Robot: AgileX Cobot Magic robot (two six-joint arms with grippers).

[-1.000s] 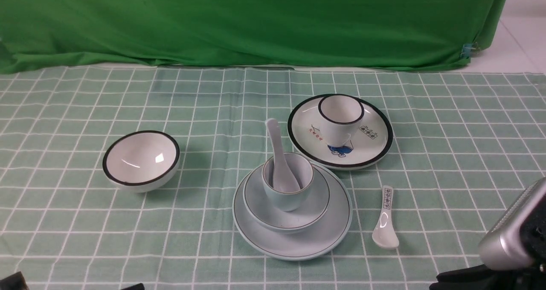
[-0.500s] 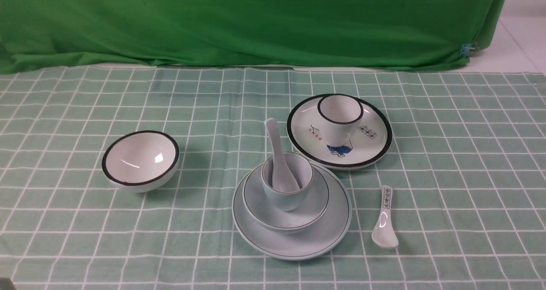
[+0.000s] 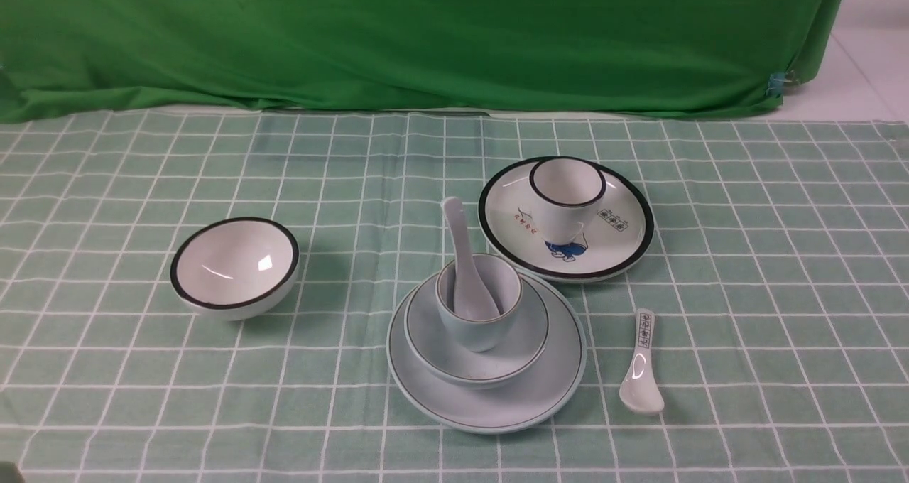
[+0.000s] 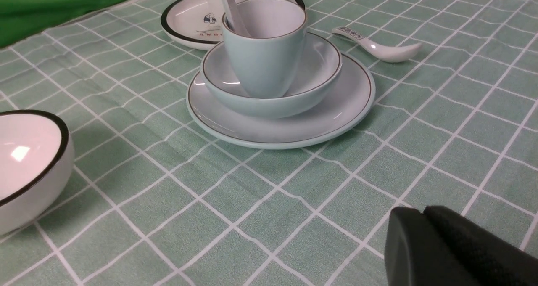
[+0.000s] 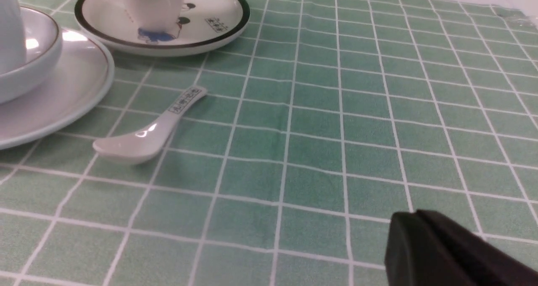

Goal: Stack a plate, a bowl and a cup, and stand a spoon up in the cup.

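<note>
The pale blue plate [image 3: 543, 391] lies at the table's middle front, with the pale blue bowl [image 3: 518, 341] on it and the pale blue cup [image 3: 477, 330] in the bowl. The plain white spoon [image 3: 461, 256] stands in the cup, its handle leaning up and back. The stack also shows in the left wrist view, with plate [image 4: 336, 117], bowl [image 4: 319, 67], cup [image 4: 265, 50] and spoon [image 4: 229, 6]. My left gripper [image 4: 422, 212] is shut and empty, low over the cloth, apart from the stack. My right gripper [image 5: 416, 214] is shut and empty, apart from everything. Neither gripper shows in the front view.
A black-rimmed white bowl [image 3: 234, 266] sits at the left. A black-rimmed printed plate [image 3: 618, 238] holding a black-rimmed cup [image 3: 566, 199] stands behind the stack to the right. A short printed spoon [image 3: 641, 366] lies right of the stack. A green curtain [image 3: 426, 35] hangs behind.
The right arm, seen at the lower right corner one second ago, has drawn back out of the front view. The dishes have not moved.
</note>
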